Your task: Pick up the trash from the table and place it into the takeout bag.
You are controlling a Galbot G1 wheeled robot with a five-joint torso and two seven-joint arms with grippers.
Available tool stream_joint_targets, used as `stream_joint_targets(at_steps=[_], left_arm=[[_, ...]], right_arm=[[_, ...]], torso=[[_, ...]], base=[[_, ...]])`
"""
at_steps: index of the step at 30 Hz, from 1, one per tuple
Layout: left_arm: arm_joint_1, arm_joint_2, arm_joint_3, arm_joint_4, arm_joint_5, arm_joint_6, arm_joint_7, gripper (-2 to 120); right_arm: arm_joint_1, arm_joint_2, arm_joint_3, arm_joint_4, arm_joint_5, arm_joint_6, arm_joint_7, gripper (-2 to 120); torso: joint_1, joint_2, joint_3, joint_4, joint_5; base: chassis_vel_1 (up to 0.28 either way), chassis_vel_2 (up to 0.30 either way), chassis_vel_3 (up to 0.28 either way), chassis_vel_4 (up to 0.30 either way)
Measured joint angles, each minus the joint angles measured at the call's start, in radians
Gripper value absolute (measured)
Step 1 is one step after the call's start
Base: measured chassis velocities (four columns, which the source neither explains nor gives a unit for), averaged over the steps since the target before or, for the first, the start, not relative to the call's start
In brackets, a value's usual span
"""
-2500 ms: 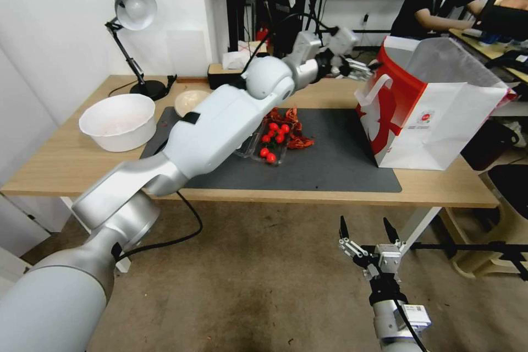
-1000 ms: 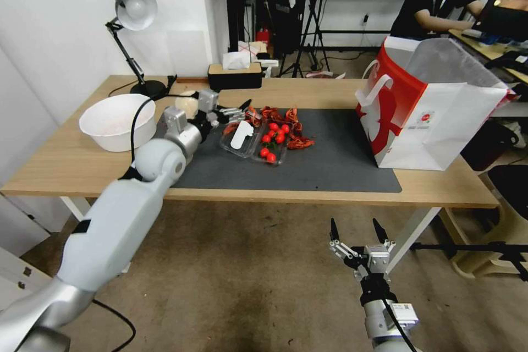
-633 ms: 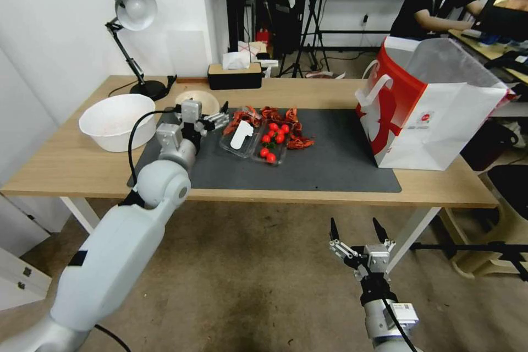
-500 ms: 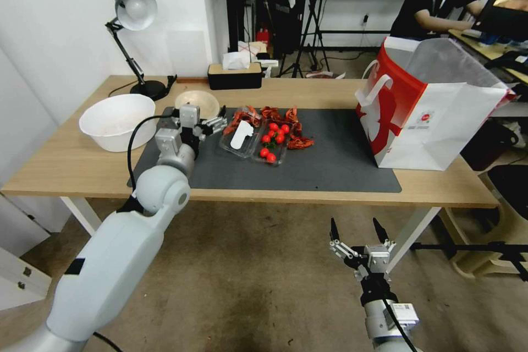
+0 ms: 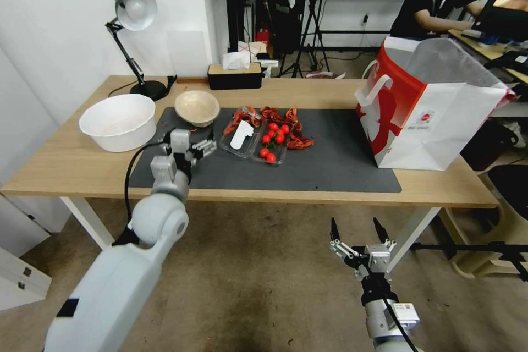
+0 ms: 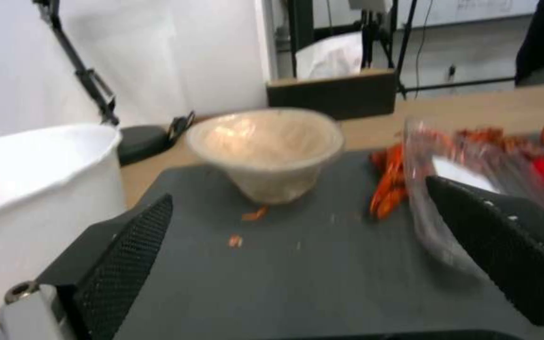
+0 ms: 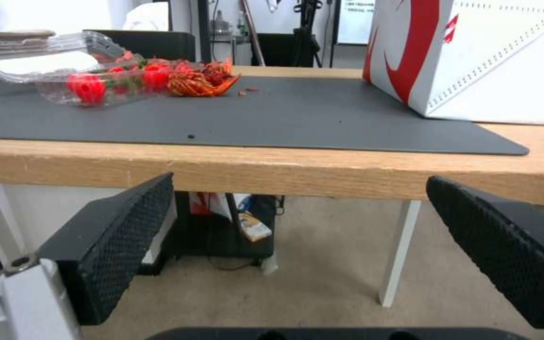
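Left gripper point(image 5: 204, 144) spread wide, empty, centre-left over mat point(image 5: 330, 165), near beige bowl point(image 5: 197, 107), right gripper point(image 5: 357, 231) wide, lower frame, takeout bag point(image 5: 440, 121) cut off right.

bowl point(image 5: 197, 107) left of tray point(image 5: 256, 143); takeout bag point(image 5: 434, 115) right on table point(image 5: 66, 168).

Beige bowl point(image 5: 197, 107) seen upright on mat corner; clear tray point(image 5: 254, 141), apparently of red scraps, beside; takeout bag point(image 5: 434, 115) stood open.
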Motion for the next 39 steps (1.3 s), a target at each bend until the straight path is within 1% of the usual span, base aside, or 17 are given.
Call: stream_joint_targets(at_steps=[1,2,3,6,10,18,29,39], left_arm=[[0.013,-0.005,-0.004,-0.005,0.007,0.001,0.000,100],[0.053,-0.022,-0.015,-0.018,0.023,0.003,0.002,100],[0.053,-0.022,-0.015,-0.018,0.023,0.003,0.002,100],[0.108,-0.047,-0.038,-0.036,0.036,-0.001,0.008,100],[0.131,-0.055,-0.054,-0.048,0.037,-0.004,0.012,100],[0.218,-0.075,-0.107,-0.096,0.045,-0.024,0.028,100],[0.271,-0.103,-0.122,-0.123,0.060,-0.032,0.036,100],[0.271,-0.120,-0.128,-0.128,0.059,-0.036,0.035,100]], right_arm=[[0.000,-0.001,0.000,0.000,0.000,0.000,0.000,100],[0.001,-0.002,0.000,0.000,0.001,0.000,0.000,100],[0.001,-0.002,0.000,0.000,0.001,0.000,0.000,100],[0.002,-0.006,-0.002,0.000,0.002,0.000,0.001,100],[0.003,-0.009,-0.004,-0.002,0.002,0.000,0.001,100],[0.009,-0.009,-0.015,-0.009,0.003,0.001,0.001,100],[0.008,-0.007,-0.018,-0.005,0.002,0.001,0.000,100],[0.007,-0.003,-0.017,-0.004,0.002,0.001,-0.001,100]], torso=[[0.000,0.000,0.000,-0.0001,0.0001],[0.000,0.000,0.000,0.0001,0.0000],[0.000,0.000,0.000,0.0001,0.0000],[0.000,0.000,0.000,0.0001,-0.0001],[0.000,0.000,0.000,0.0000,0.0000],[0.000,0.000,0.000,0.0000,0.0001],[0.000,0.000,0.000,0.0001,0.0000],[0.000,0.000,0.000,0.0000,0.0000]], base=[[0.000,0.000,0.000,0.000],[0.000,0.000,0.000,0.000],[0.000,0.000,0.000,0.000],[0.000,0.000,0.000,0.000],[0.000,0.000,0.000,0.000],[0.000,0.000,0.000,0.000],[0.000,0.000,0.000,0.000],[0.000,0.000,0.000,0.000]])
